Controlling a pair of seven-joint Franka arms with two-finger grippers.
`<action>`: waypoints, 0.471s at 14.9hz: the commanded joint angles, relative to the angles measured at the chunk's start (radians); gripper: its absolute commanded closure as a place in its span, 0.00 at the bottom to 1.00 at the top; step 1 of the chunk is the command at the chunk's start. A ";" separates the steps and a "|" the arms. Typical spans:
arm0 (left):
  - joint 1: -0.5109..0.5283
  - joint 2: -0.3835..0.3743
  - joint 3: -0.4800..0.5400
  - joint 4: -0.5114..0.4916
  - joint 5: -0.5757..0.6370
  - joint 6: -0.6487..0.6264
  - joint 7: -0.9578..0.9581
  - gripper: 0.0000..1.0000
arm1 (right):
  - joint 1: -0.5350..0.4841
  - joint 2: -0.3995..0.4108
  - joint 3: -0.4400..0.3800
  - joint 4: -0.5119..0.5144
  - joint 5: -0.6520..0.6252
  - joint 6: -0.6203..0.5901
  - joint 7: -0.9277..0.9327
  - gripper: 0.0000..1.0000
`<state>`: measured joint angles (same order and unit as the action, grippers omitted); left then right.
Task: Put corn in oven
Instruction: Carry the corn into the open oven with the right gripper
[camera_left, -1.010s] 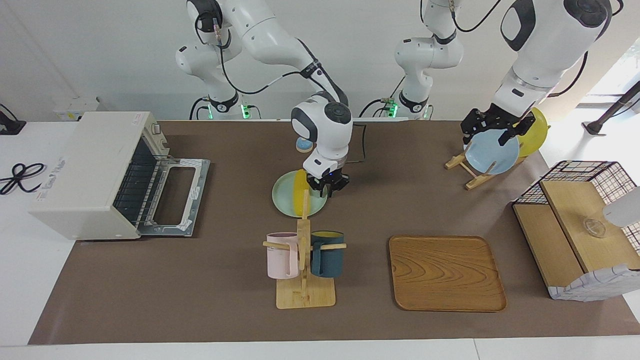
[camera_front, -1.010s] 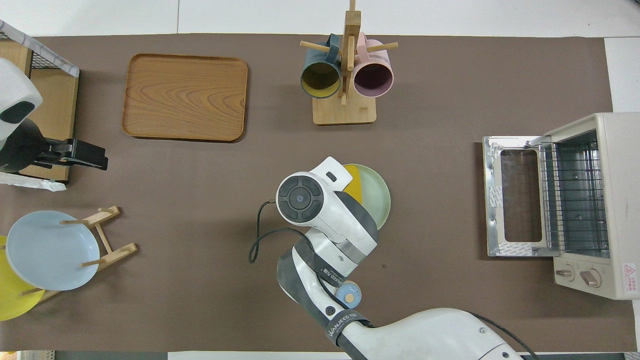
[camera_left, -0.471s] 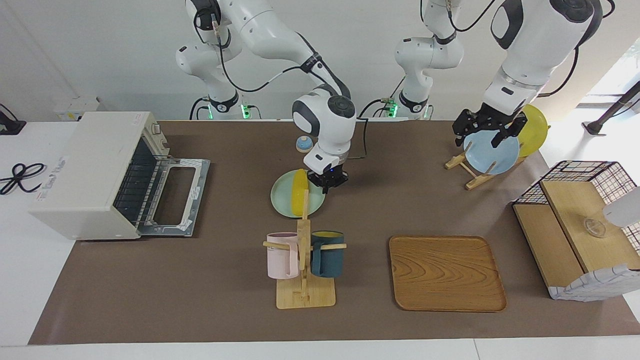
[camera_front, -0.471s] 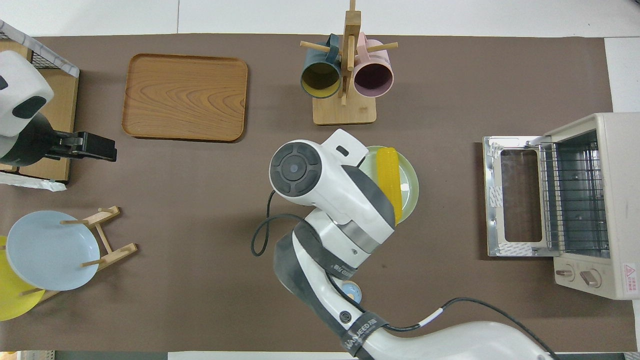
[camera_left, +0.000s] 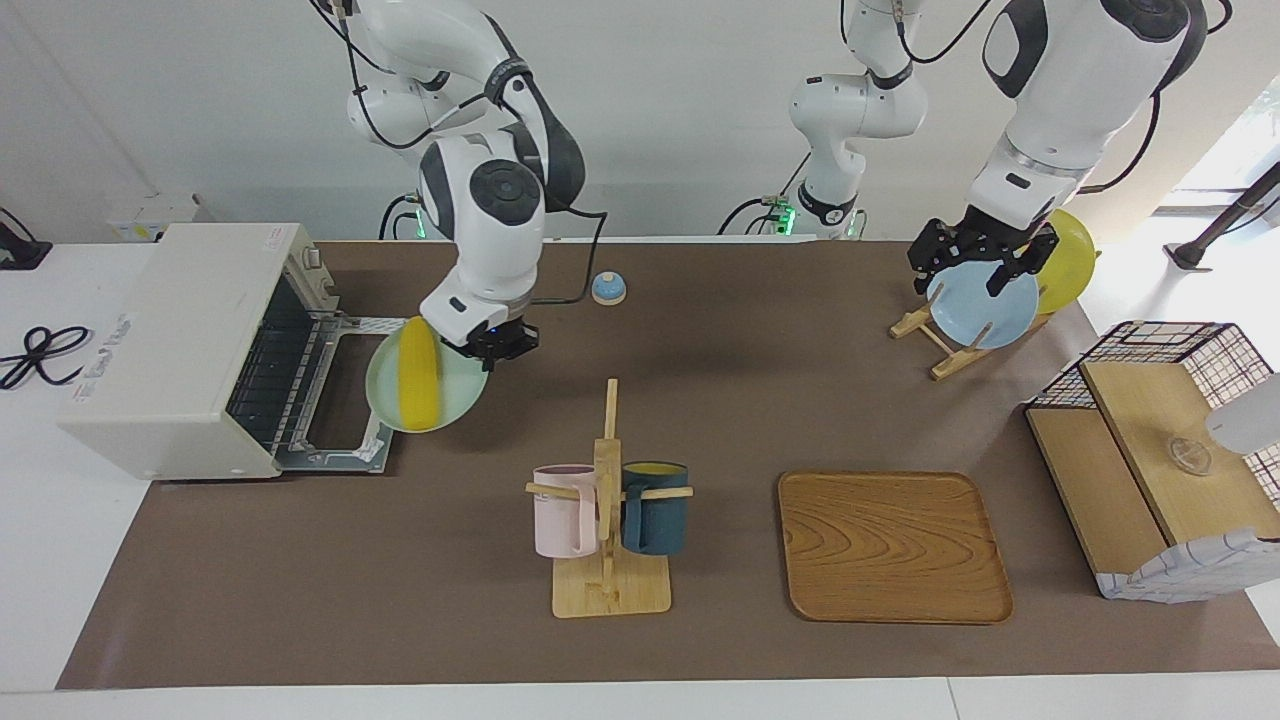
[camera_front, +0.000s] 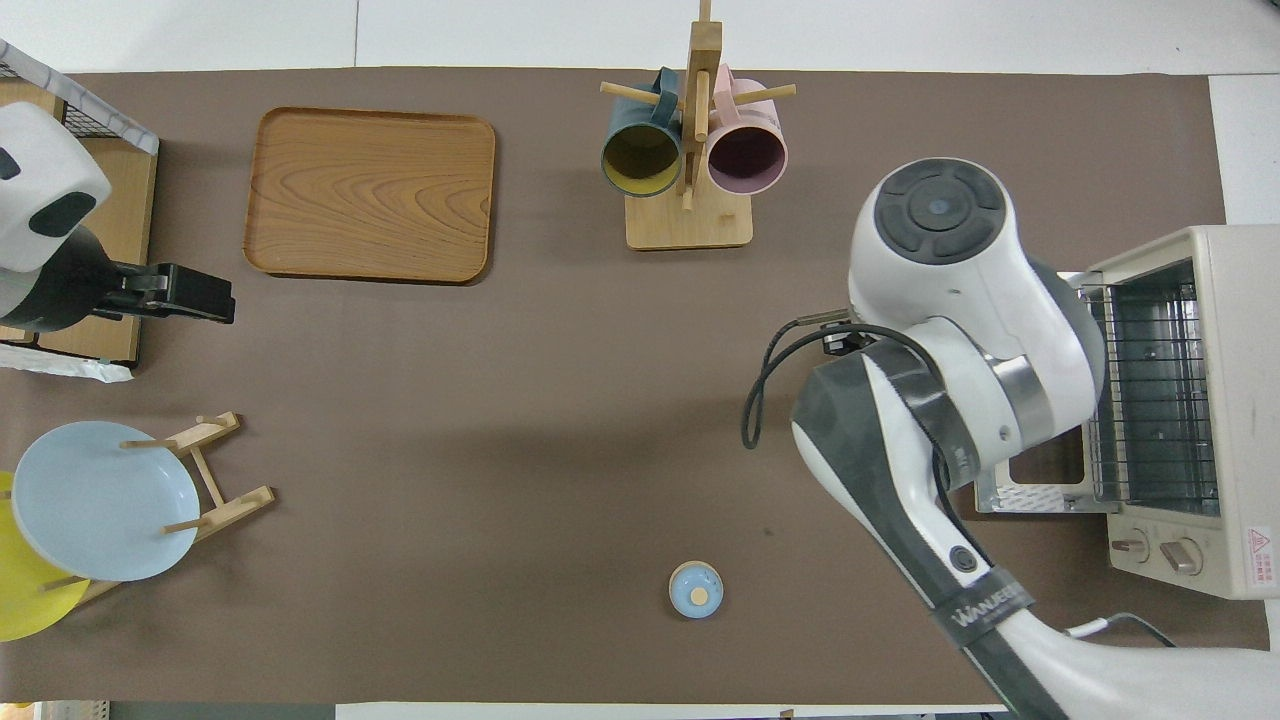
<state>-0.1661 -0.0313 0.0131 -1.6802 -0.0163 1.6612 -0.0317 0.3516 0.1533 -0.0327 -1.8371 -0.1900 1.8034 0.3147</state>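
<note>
The right pincer holds a green plate bearing the corn over the oven's open door.

Plain white wall, brown-covered table, bright daylight at the left arm's end.

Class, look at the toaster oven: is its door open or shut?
Open: the oven door lies folded down flat, its wire rack exposed.
</note>
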 joint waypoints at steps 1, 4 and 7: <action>-0.016 0.024 0.016 0.022 0.026 -0.012 0.006 0.00 | -0.119 -0.058 0.014 -0.080 -0.017 0.008 -0.127 1.00; -0.019 0.024 0.011 0.080 0.026 -0.067 0.006 0.00 | -0.192 -0.060 0.013 -0.091 -0.017 0.004 -0.213 1.00; -0.027 0.016 0.013 0.080 0.024 -0.096 0.004 0.00 | -0.258 -0.067 0.013 -0.111 -0.017 0.002 -0.291 1.00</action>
<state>-0.1708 -0.0164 0.0138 -1.6202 -0.0163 1.6054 -0.0313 0.1306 0.1176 -0.0346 -1.9123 -0.1904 1.8035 0.0710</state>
